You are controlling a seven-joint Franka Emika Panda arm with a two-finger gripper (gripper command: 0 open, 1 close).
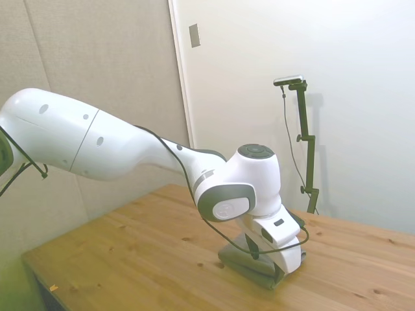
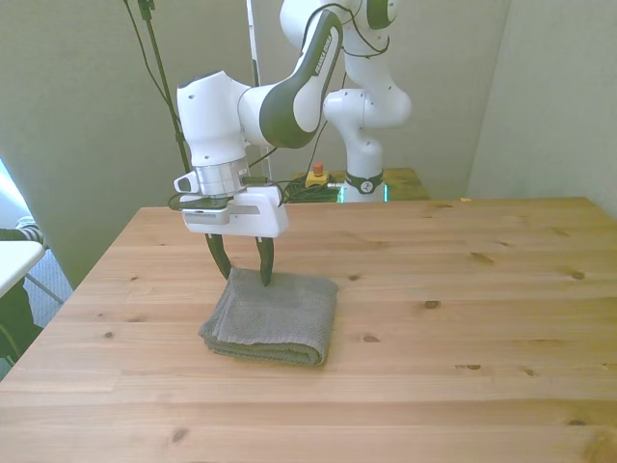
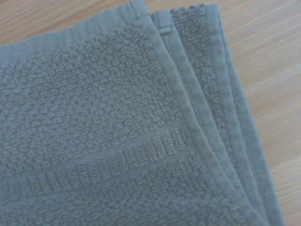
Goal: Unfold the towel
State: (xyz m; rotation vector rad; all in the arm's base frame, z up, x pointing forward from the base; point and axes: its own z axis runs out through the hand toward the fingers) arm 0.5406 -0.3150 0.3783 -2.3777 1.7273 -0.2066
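Towel: a plain grey, folded terry-cloth towel (image 2: pixel 273 319) lies flat on the wooden table (image 2: pixel 463 318), toward the front view's left of the tabletop and about midway between the near and far edges.
Towel shape: a thick rectangular pad of several layers; its rounded folded edge faces the camera in the front view.
Towel close up: the wrist view shows the grey towel (image 3: pixel 117 136) with looped pile, a ribbed woven band across it, and stacked hemmed edges lying beside bare wood.
Towel from the side: only part of the towel (image 1: pixel 249 265) shows below the arm's wrist, resting on the table (image 1: pixel 130 253).
Gripper: the white arm's two-finger gripper (image 2: pixel 242 276) points straight down over the towel's far corner on the front view's left.
Finger spread: the two dark fingers (image 2: pixel 266 265) stand partly apart with a clear gap between them; nothing is clasped in that gap.
Contact: the tips reach the towel's far edge; one appears to touch the top layer, and whether the other touches cloth or sits just off the corner I cannot tell.
Gripper from the side: the gripper is in view below the white wrist housing.
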